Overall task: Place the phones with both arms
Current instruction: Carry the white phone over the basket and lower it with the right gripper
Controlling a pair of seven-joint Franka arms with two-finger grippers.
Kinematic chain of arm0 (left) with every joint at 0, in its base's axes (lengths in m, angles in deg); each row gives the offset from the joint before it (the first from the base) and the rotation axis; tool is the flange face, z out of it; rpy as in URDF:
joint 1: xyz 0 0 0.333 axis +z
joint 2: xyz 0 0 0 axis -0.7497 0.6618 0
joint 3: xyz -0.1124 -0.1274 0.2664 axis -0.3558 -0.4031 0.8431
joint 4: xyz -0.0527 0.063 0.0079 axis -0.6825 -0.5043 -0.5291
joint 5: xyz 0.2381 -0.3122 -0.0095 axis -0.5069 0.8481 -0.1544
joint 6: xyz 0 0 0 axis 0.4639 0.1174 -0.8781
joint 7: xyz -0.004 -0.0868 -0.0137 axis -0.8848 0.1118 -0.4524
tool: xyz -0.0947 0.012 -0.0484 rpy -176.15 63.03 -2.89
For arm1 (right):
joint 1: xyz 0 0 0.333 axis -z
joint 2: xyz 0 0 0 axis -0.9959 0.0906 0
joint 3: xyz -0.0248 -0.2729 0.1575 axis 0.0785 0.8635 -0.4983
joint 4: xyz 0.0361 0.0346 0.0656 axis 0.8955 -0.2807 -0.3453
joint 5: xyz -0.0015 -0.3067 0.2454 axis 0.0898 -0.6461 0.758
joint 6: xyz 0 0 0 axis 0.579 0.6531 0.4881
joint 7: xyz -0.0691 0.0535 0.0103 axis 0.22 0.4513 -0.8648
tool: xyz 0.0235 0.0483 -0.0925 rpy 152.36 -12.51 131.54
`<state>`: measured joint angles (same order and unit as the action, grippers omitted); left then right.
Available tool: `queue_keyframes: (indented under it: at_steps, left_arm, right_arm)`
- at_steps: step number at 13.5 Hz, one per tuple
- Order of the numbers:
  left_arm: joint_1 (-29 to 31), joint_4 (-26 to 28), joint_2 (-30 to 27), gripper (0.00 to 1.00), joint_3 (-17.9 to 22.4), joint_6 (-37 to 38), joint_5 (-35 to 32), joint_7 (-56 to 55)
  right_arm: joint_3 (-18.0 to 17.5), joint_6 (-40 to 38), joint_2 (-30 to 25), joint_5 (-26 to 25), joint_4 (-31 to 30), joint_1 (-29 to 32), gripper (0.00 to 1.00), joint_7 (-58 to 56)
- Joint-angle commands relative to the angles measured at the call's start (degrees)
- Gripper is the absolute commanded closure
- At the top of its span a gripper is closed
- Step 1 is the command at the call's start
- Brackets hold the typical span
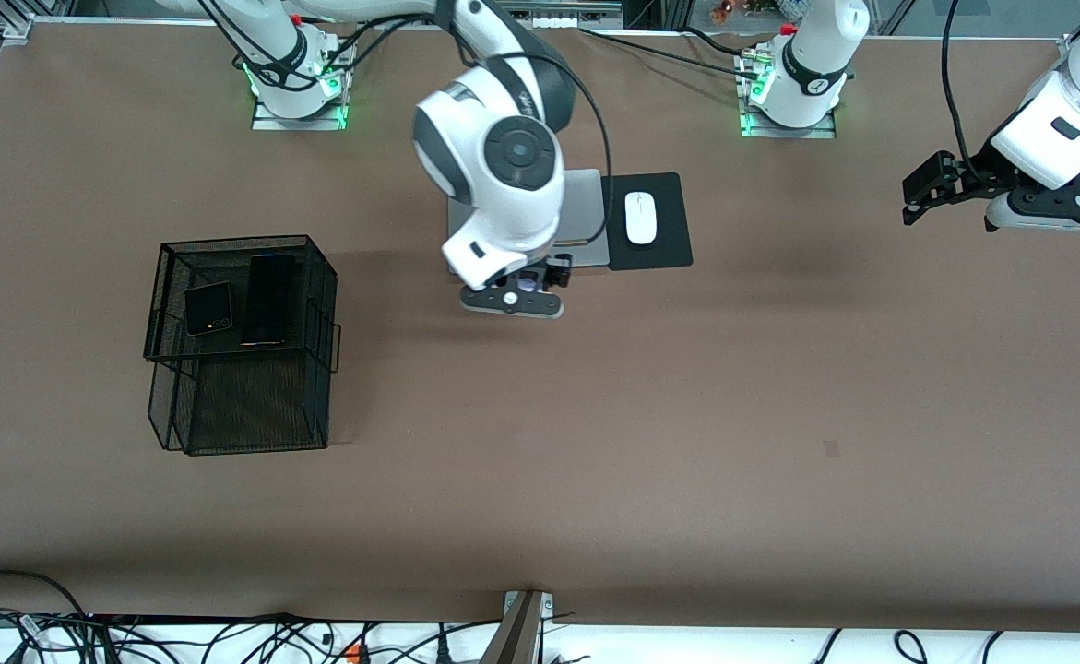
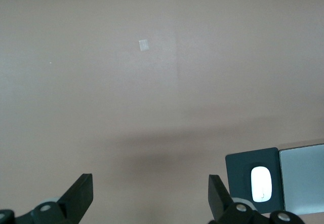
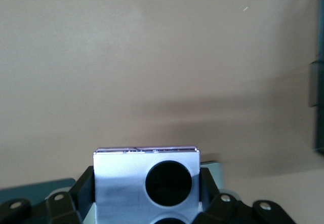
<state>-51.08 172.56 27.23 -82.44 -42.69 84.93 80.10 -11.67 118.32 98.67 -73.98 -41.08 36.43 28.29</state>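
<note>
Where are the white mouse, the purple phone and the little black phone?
white mouse [image 1: 640,218]: front view, middle of its top.
lilac flip phone [image 3: 121,183]: right wrist view, pale face beside its black circle, held in the right pincer.
small black flip phone [image 1: 207,307]: front view, middle of its cover, in the basket.

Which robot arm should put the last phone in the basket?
The right one, probably. The right gripper already holds the lilac-white flip phone, and the basket sits toward its end. The left gripper is open and empty.

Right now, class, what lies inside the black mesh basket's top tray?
Two phones lie flat in the basket's top tray: a small square black flip phone and, beside it, a long slim black phone. The tray hides much of the lower level.
</note>
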Motion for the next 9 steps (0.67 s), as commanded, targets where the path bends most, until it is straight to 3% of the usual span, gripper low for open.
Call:
queue_keyframes:
  at_steps: [1, 7, 9]
  left_arm:
    - [0.2, -0.7, 0.0, 0.0, 0.2, 1.0, 1.2, 0.0]
    - [0.2, -0.7, 0.0, 0.0, 0.2, 1.3, 1.2, 0.1]
    - [0.2, -0.7, 0.0, 0.0, 0.3, 1.3, 1.2, 0.1]
  right_arm:
    - [3.2, -7.5, -3.7, 1.5, -0.7, 3.9, 0.62, -11.7]
    - [24.5, -8.7, -6.8, 6.7, -6.6, 7.0, 0.63, -50.2]
    - [26.2, -6.5, -4.8, 9.5, -6.6, 12.1, 0.63, -59.8]
